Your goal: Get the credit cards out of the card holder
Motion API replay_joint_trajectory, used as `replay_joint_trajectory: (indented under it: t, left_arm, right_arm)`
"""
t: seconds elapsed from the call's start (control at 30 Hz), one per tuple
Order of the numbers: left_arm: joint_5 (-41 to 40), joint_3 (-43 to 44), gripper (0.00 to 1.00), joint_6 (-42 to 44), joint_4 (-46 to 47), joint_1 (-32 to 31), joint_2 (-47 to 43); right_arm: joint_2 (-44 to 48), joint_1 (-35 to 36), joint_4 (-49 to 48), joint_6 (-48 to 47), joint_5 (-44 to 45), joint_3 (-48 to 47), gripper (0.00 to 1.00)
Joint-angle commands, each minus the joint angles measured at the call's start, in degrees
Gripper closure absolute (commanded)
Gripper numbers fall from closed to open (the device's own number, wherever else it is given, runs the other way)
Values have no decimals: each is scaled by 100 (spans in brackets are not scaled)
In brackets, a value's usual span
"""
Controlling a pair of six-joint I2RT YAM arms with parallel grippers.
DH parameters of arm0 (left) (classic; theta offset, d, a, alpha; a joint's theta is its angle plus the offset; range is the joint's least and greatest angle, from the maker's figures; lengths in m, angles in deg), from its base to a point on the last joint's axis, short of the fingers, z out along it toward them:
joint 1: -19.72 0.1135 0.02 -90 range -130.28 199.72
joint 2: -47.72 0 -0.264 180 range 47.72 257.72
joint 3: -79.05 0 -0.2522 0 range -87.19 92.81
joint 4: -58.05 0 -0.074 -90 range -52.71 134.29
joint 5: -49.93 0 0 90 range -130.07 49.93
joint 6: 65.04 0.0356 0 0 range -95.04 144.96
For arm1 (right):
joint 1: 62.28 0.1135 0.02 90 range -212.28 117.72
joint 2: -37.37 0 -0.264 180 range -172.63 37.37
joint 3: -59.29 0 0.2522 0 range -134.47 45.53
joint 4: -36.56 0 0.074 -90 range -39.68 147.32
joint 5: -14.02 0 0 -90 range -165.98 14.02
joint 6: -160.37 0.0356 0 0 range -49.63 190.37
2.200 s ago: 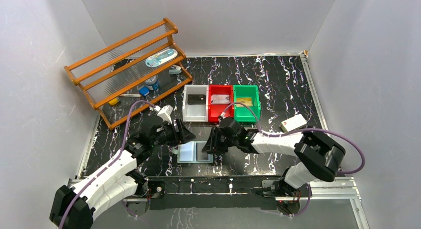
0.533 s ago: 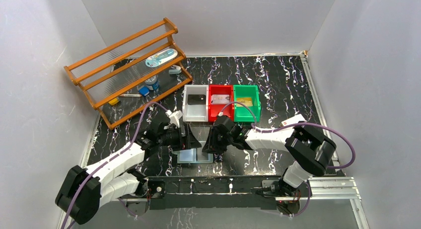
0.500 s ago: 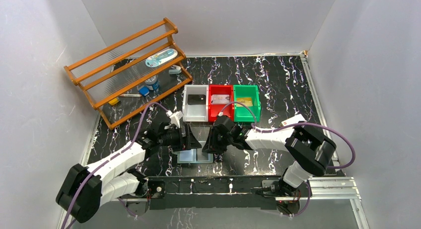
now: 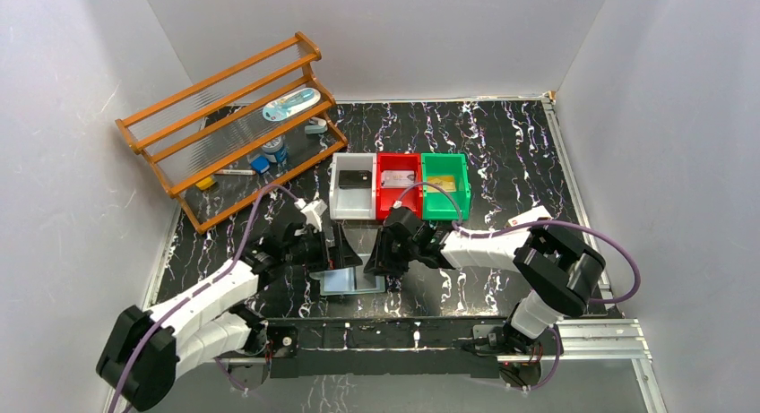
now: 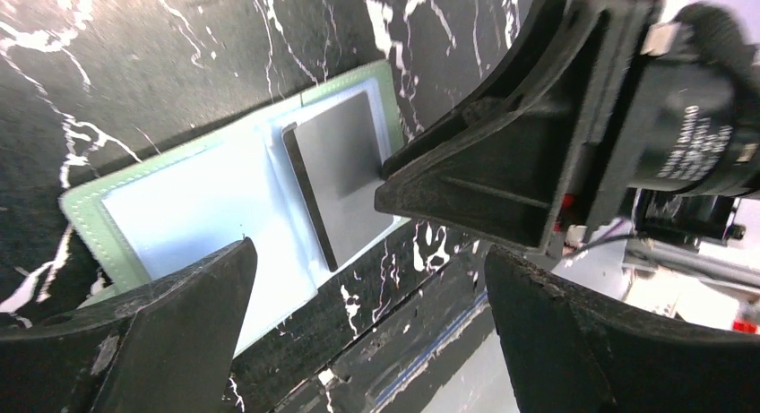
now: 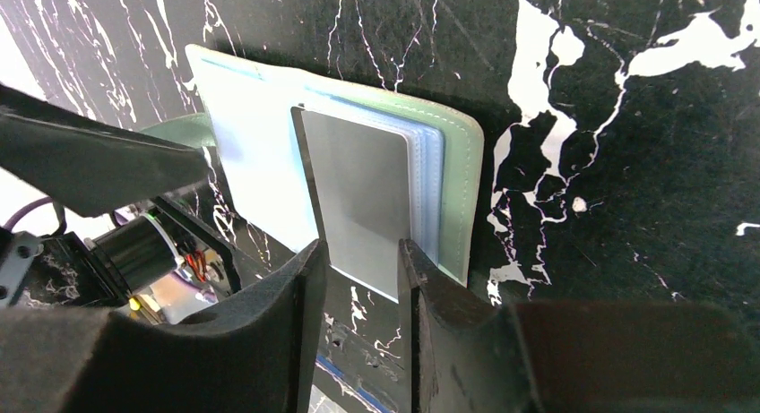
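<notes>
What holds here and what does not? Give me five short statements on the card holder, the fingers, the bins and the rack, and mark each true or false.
1. The grey-green bifold card holder lies spread open on the black marbled table. True.
2. The left fingers are shut on the holder. False: they stand wide apart, holding nothing.
3. A white plastic bin, a red plastic bin and a green plastic bin stand in a row beyond the holder. True.
4. The flat grey card lies in the red bin. False: it is over the holder, its end between the right fingers.
5. The orange wooden rack stands at the table's far right. False: far left.
</notes>
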Motion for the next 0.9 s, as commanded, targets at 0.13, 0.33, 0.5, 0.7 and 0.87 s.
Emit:
replay_joint_trajectory:
  t: [0.13,0.33,0.5,0.7,0.87]
  left_arm:
    - [-455,-554,2,-587,618,28,-1583]
    - [286,-457,2,-612,775,33,-884]
    - [538,-38,13,-611,511,-60,69]
    - [232,-47,19,-554,358,-147,171]
    - [314,67,27,-402,270,-147,357]
  right_arm:
    - [22,16,-152,99,-29,145,56]
    - [138,11,-72,194,77,130,56]
    - [283,13,70,134,241,50,56]
    - [200,15,60,108,19,-187,56]
    - [-94,15,227,165,7,-250,56]
